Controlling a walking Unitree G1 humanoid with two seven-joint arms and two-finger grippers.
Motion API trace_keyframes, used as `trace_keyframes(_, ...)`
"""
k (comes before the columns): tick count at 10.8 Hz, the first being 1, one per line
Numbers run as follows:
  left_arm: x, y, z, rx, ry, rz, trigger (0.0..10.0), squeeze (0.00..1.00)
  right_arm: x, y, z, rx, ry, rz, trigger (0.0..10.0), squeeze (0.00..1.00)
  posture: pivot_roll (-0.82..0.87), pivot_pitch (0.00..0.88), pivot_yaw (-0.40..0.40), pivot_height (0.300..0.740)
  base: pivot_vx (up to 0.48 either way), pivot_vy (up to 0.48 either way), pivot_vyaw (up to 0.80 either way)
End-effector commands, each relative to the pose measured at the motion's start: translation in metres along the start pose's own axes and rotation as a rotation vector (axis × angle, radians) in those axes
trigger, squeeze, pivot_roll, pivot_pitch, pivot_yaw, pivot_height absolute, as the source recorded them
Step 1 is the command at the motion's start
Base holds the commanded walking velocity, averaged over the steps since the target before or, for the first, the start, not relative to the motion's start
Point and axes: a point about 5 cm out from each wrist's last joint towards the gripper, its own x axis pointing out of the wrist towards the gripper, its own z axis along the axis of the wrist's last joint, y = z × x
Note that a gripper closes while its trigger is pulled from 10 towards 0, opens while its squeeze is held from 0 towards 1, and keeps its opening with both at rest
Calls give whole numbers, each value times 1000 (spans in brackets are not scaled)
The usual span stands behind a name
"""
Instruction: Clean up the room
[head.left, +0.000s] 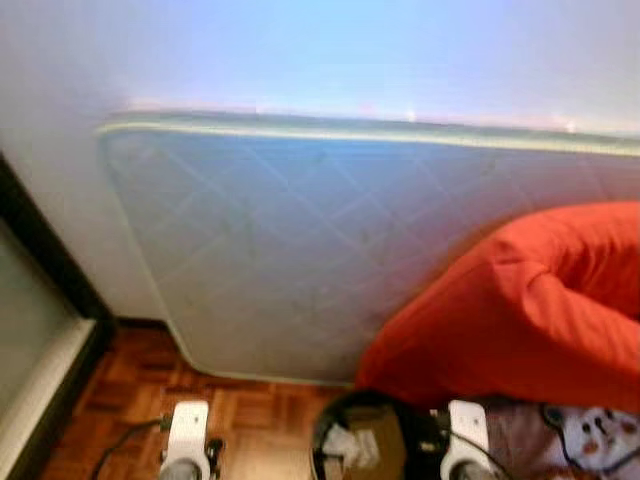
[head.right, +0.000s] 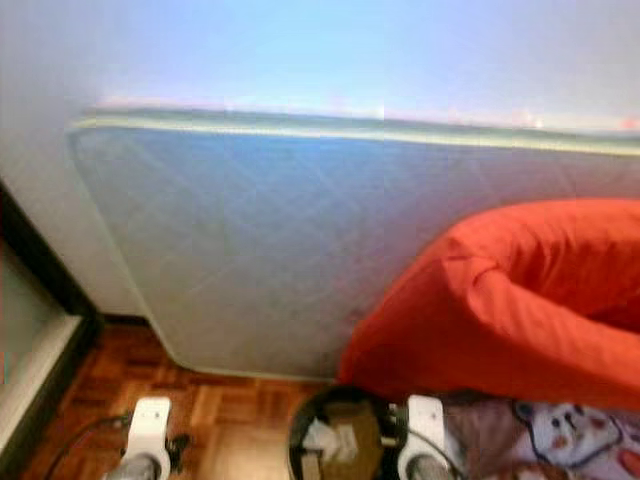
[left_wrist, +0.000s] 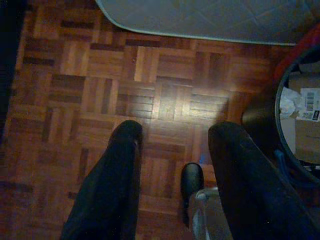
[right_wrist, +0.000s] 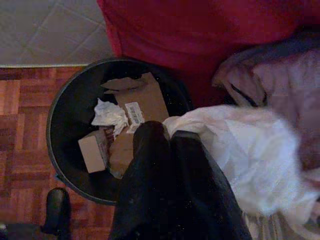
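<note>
A black round bin (right_wrist: 62, 125) stands on the parquet floor and holds cardboard boxes (right_wrist: 142, 100) and crumpled paper (right_wrist: 107, 114). My right gripper (right_wrist: 167, 135) hovers over the bin's rim, shut and empty. My left gripper (left_wrist: 170, 132) is open above bare parquet (left_wrist: 100, 75), with the bin (left_wrist: 260, 117) just beside it. From the head the bin (head.left: 325, 420) sits between my two wrists at the bottom edge.
A grey quilted mattress (head.left: 300, 250) leans against the wall straight ahead. A big red beanbag (head.left: 530, 310) lies right of the bin, with a patterned cloth (head.left: 590, 440) below it. A dark door frame (head.left: 50, 260) runs along the left.
</note>
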Motion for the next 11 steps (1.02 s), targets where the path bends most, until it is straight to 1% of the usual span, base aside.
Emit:
trace_keyframes(1,-1,0,-3,-12,4,6,10000,0,2,3,9,11,-37,26,10000,0,204,28,-42,740,0,0,0)
trace_keyframes(2,-1,0,-1,-9,-13,6,10000,0,3,13,17,-14,-61,104,10000,0,200,38,-43,740,0,0,0)
trace_keyframes(4,3,-3,20,-30,-93,-2,10000,0,5,31,38,-53,-129,231,10000,0,203,51,-47,740,0,0,0)
trace_keyframes(5,4,-5,29,-31,-124,-7,10000,0,6,40,46,-94,-157,276,10000,0,202,56,-47,740,0,0,0)
trace_keyframes(6,5,-8,37,-35,-157,-17,10000,0,7,41,57,-88,-198,243,10000,0,199,64,-47,740,0,0,0)
trace_keyframes(7,5,-11,45,-34,-203,-33,10000,0,7,43,62,-67,-220,247,10000,0,196,73,-48,740,0,0,0)
trace_keyframes(8,5,-13,51,-51,-241,-35,10000,0,6,46,62,-73,-230,267,10000,0,200,78,-50,740,0,0,0)
trace_keyframes(11,4,-12,51,-59,-259,-31,10000,0,6,46,60,-72,-236,276,10000,0,194,86,-49,740,0,0,0)
